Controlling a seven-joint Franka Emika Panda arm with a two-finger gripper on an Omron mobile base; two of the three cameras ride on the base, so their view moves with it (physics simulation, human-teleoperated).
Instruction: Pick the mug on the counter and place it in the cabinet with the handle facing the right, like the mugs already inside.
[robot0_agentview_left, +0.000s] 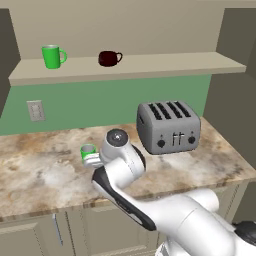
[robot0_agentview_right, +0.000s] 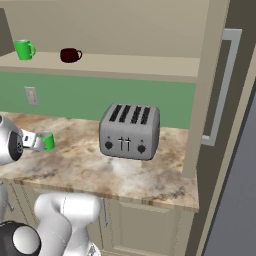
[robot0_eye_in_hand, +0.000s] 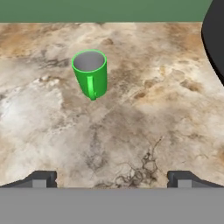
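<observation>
The small green mug with a pale grey inside stands upright on the marbled counter, left of the toaster. Its loop handle faces my hand. My gripper is open, its two dark tips wide apart with nothing between them, a short way back from the mug and to its right. From the base, the mug peeks out behind my hand, and the gripper sits just right of the mug. The open cabinet above holds a green mug and a dark red mug, handles to the right.
A grey four-slot toaster stands on the counter right of my arm. A wall outlet sits on the green backsplash. A tall dark panel closes the counter's right end, with a fridge handle beyond it.
</observation>
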